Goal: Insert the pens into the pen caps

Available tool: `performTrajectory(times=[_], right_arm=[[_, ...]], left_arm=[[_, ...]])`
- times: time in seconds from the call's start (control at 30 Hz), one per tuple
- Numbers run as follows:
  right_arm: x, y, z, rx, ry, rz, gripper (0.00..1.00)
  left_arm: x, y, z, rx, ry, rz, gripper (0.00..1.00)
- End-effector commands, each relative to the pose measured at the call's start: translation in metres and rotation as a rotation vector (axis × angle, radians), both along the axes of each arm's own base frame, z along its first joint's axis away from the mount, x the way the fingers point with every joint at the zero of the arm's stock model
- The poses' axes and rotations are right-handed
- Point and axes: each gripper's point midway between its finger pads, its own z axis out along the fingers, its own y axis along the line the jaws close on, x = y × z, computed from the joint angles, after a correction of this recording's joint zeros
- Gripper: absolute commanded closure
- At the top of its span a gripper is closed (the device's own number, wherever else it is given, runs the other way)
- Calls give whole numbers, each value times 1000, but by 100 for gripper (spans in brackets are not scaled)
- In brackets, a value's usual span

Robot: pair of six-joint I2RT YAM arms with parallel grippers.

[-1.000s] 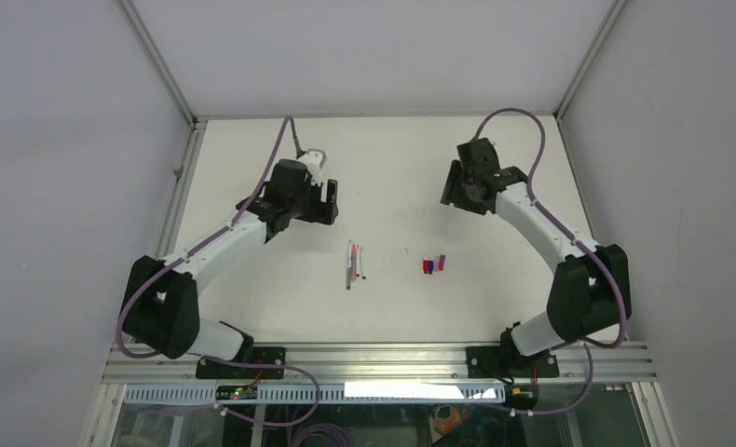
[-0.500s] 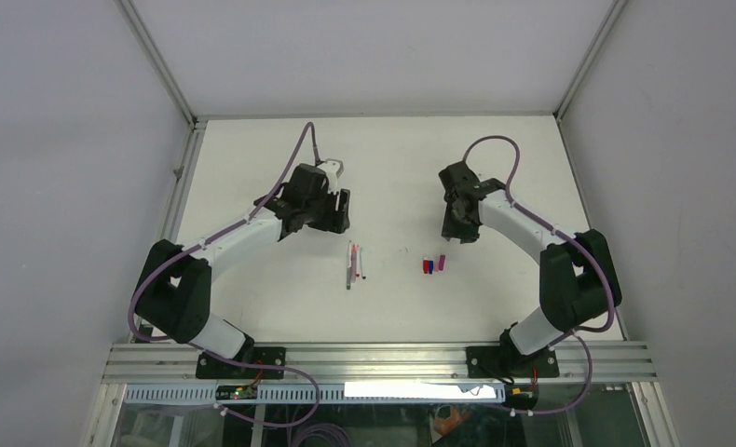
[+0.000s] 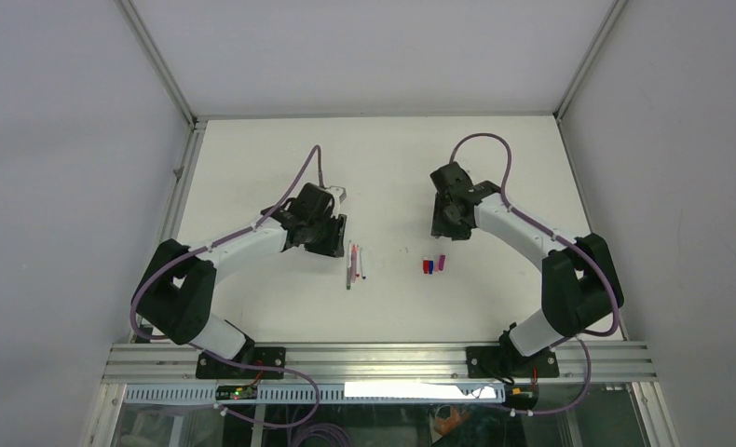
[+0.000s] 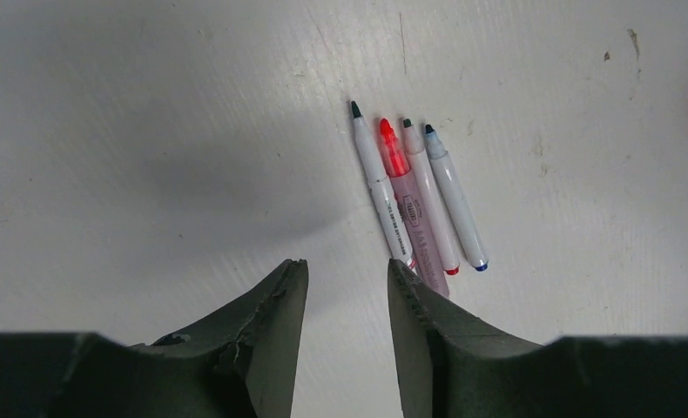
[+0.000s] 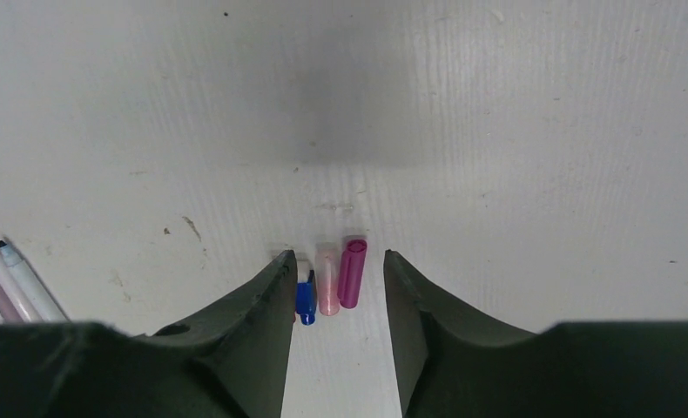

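Both hands have swung nearer, spread and empty: left hand just left of four thin white-and-pink plastic pens, right hand just beyond stubby red, blue, magenta plastic caps on the white surface; grasps next.

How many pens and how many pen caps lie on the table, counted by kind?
pens: 4
pen caps: 4 (red, blue, pale pink, magenta)
Total: 8

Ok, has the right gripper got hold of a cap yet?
No, the right gripper is open, and the pen caps lie untouched on the table, seen in the gap between its jaws.
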Motion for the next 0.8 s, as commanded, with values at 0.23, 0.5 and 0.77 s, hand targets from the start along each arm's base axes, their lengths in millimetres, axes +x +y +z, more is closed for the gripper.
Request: performTrajectory(times=[0.23, 0.5, 0.77], right_arm=[[17, 9, 30, 26, -115, 30, 55], [16, 5, 31, 10, -129, 39, 54], [15, 1, 28, -11, -133, 51, 53]], left_arm=[[-2, -16, -3, -5, 26, -14, 58], [-1, -27, -6, 17, 40, -47, 58], [0, -32, -7, 36, 55, -57, 58]])
